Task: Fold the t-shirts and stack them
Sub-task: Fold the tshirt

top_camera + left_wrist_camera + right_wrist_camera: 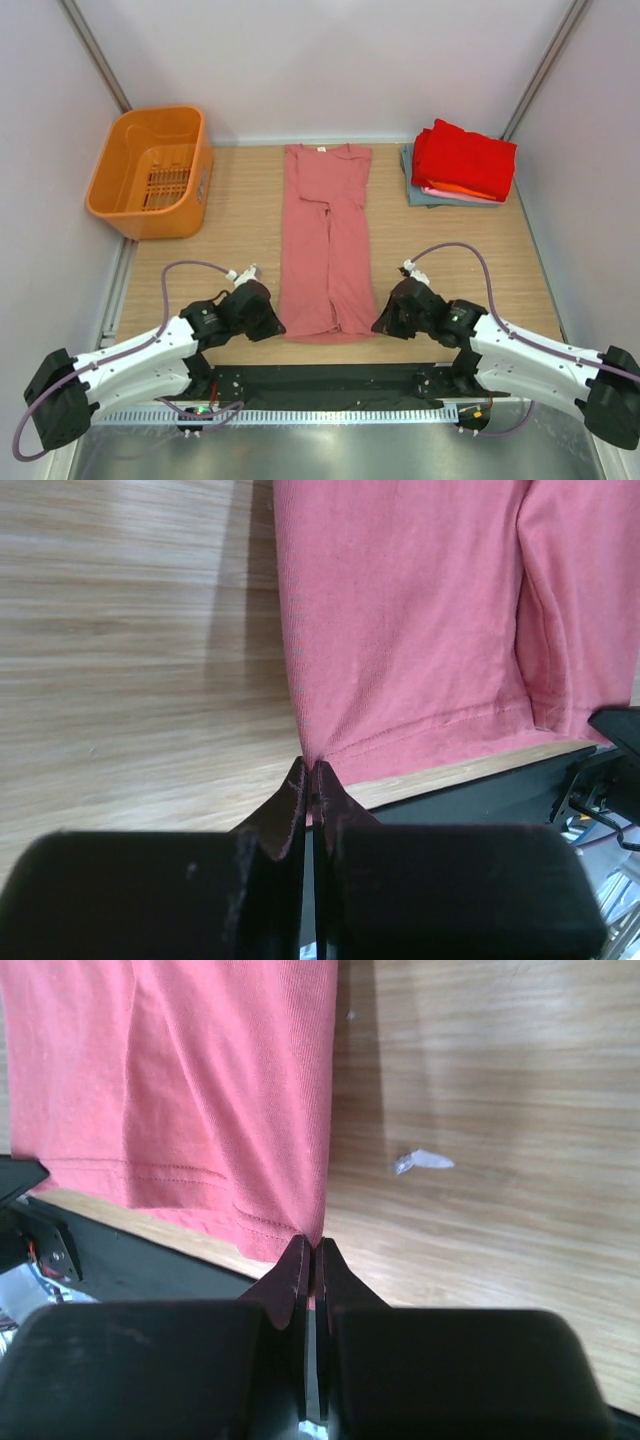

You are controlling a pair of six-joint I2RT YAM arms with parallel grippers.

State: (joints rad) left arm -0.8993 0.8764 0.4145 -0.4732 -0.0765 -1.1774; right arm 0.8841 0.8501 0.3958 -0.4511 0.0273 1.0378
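Wood bench (240, 210) between pale walls. Salmon-pink t-shirt (325, 240) lies flat in the centre, folded into a long narrow strip, neck label (321, 149) at the far end, hem at the near edge. Orange basket (150, 172) far left, well apart from the shirt. Folded stack (458, 168) far right: red shirt (465, 155) on top, thin orange and pale pink edges under it, grey-blue shirt (411, 178) at the bottom. Black strip (330, 382) runs along the near edge between the arm bases. Nothing lies between the strip of cloth and the stack or the basket. Only the top view shows the basket, the stack and the collar. Wrist views show the grips that the top view hides: left end effector (310, 770) clenched on the near-left hem corner, pink cloth pinched between the jaws; right end effector (310, 1245) clenched the same way on the near-right hem corner. Right wrist view alone shows a small white scrap (422, 1161) on the bare wood just beside the shirt. Both arms reach in low from the outer corners, forearms angled inward, wrists down at bench level on either side of the hem, purple cables looped above them.
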